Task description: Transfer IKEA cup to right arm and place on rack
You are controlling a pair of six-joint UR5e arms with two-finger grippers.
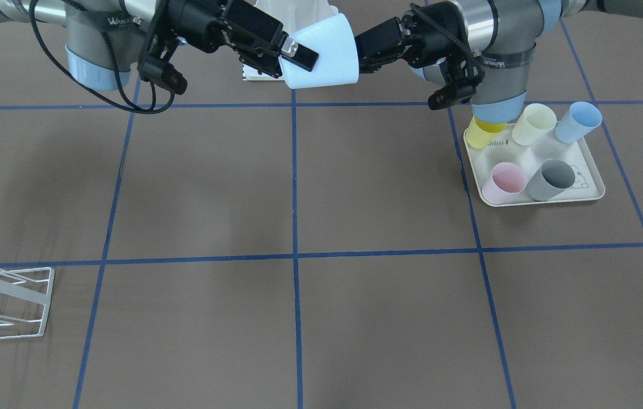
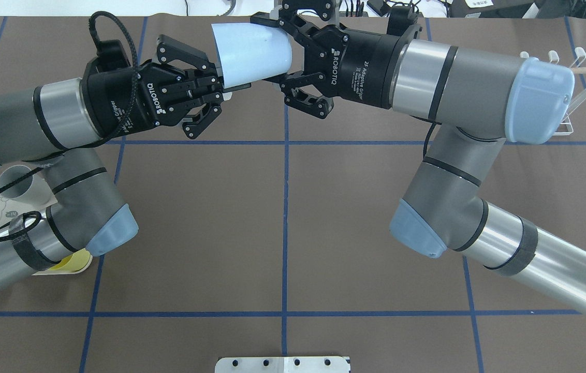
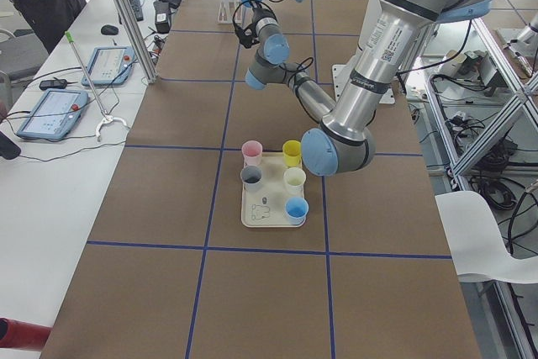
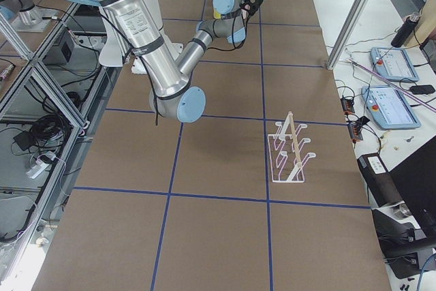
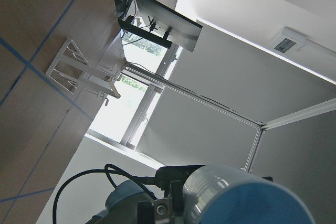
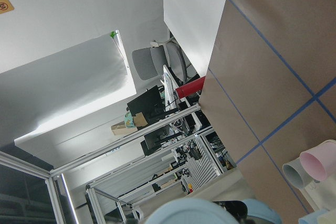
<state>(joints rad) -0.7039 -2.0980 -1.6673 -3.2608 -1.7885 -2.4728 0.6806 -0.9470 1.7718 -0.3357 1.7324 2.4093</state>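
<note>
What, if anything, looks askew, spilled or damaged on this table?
Nothing stands out. The light blue cup lies sideways in the air between the left hand and the right hand, as a transfer needs. The rack and the cups on the tray stand upright.

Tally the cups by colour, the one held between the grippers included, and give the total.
Blue: 2, held blue cup and blue tray cup
Yellow: 1, yellow cup
Cream: 1, cream cup
Pink: 1, pink cup
Grey: 1, grey cup
Total: 6 cups
</note>
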